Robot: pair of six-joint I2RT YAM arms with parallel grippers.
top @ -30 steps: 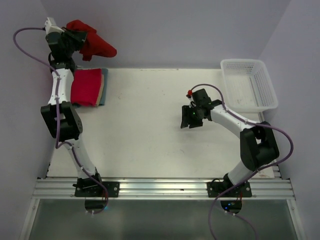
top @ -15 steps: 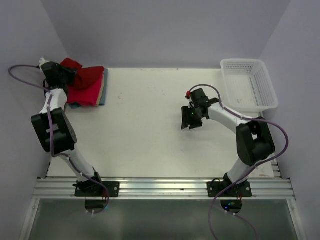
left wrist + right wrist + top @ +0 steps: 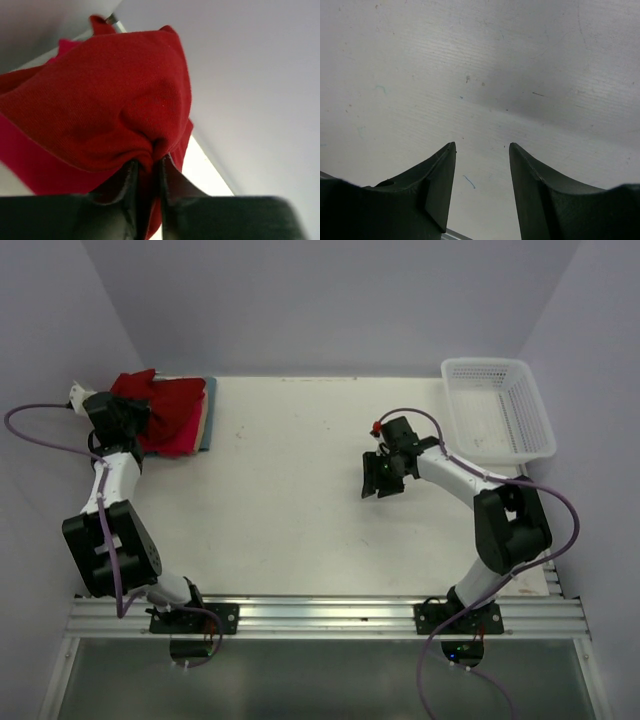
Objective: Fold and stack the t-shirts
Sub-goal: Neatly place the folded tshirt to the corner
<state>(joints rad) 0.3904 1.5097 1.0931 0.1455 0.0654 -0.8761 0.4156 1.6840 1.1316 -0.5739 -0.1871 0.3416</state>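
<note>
– Two pincers here; what is each one doing?

– The left pincer is clenched on a bunched fold of the crimson tee. The left wrist view shows it well: the cloth of the crimson tee is squeezed between the two fingers of the left pincer.

– Where is that tee?

– At the far left corner of the tabletop, crumpled over the far left part of the pink tee. From the wrist, the pink tee shows as a brighter band under the crimson cloth.

– Is the crimson one lying flat?

– No, it is bunched and rumpled. Whether its weight rests on the pink tee, I cannot tell.

– And the blue-grey tee?

– Underneath the pink tee, only its right edge showing.

– The other arm?

– The right pincer hangs over the tabletop, right of the middle, well apart from the tees. Its jaws are released, with nothing between them; the wrist view shows bare tabletop in the gap of the right pincer.

– Anything else?

– A basket sits at the far right corner.
</note>
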